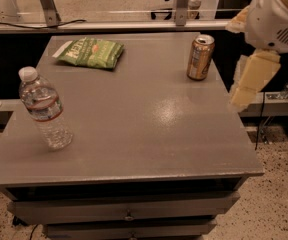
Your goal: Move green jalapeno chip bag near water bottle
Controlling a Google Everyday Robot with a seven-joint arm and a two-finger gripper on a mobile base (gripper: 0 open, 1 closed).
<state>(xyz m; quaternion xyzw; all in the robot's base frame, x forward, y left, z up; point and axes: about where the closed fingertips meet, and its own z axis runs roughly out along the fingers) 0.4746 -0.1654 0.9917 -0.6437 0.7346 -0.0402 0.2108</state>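
The arm (276, 16) hangs beyond the counter's (134, 134) right edge, its pale tool (251, 81) pointing down just beside that edge; the tool is open. The green jalapeno chip bag (90, 52) lies flat at the far left corner; the water bottle (45, 109) stands near the left edge, well apart from the bag; bare surface runs between them; a gold can (200, 57) stands by the far right edge.

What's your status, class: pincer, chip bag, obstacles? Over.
Pincer beside table, right side, away from bag. Green jalapeno chip bag back left; water bottle front left. Can back right, not between them.
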